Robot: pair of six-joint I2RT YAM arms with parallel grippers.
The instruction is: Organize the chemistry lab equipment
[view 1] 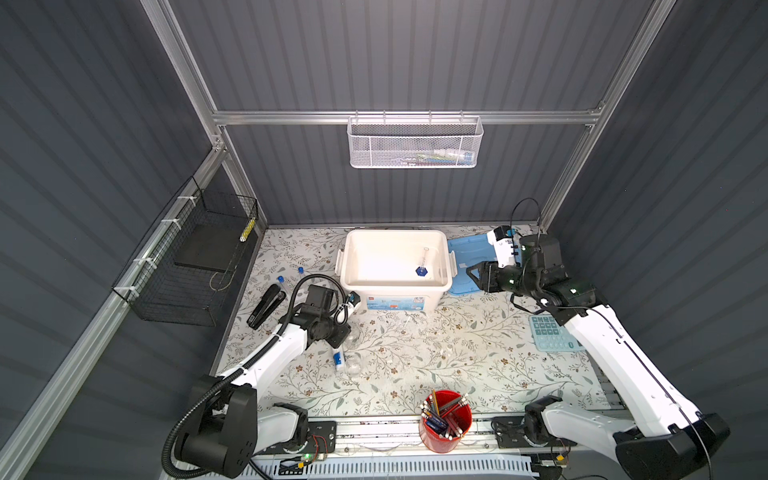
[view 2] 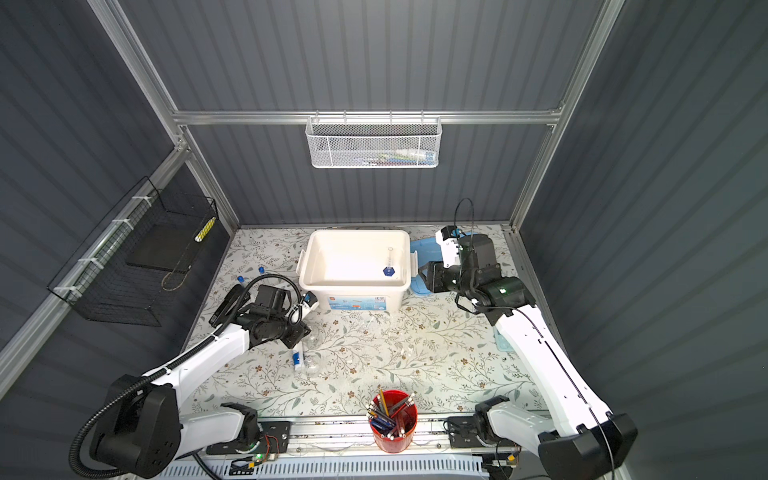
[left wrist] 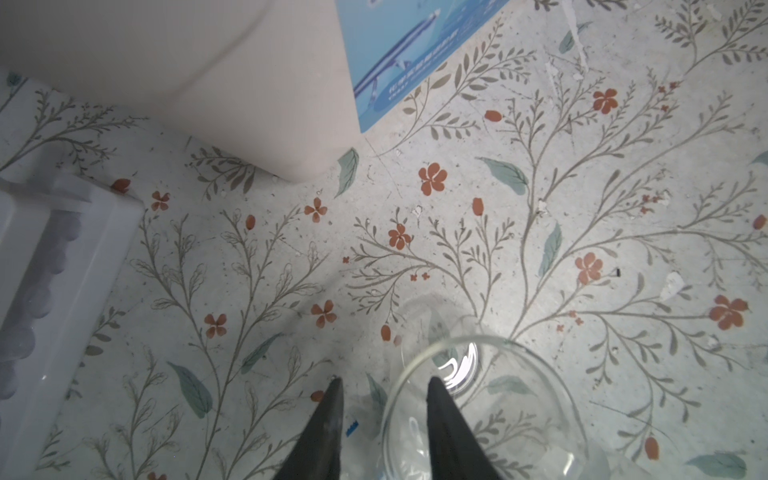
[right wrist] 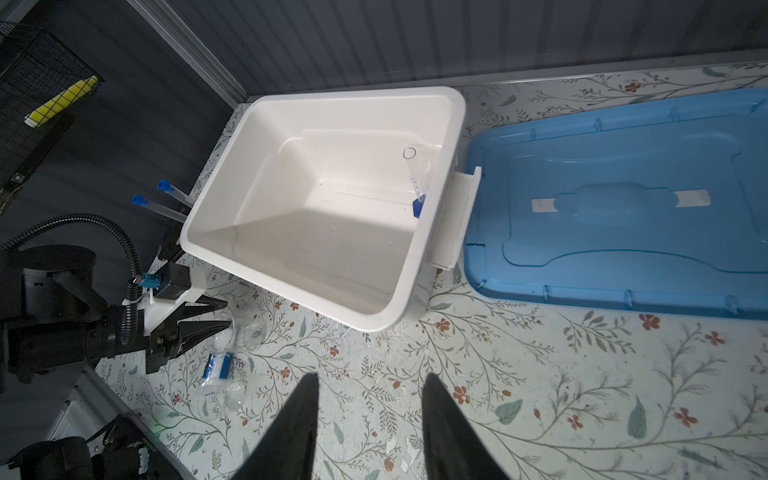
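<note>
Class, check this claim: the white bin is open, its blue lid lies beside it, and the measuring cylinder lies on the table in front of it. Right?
No. The measuring cylinder is inside the white bin, as both top views show. The bin is open, its blue lid beside it.

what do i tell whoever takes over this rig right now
Left hand: open, fingers straddling the wall of a round flask on the table in front of the white bin; not gripped yet.
Right hand: open and empty, hovering to the right of the bin.
Done: the measuring cylinder is in the bin.
Left: that flask, a second flask nearer the front, the blue-capped tubes left of the bin, and what looks like faint clear glassware mid-table.
</note>
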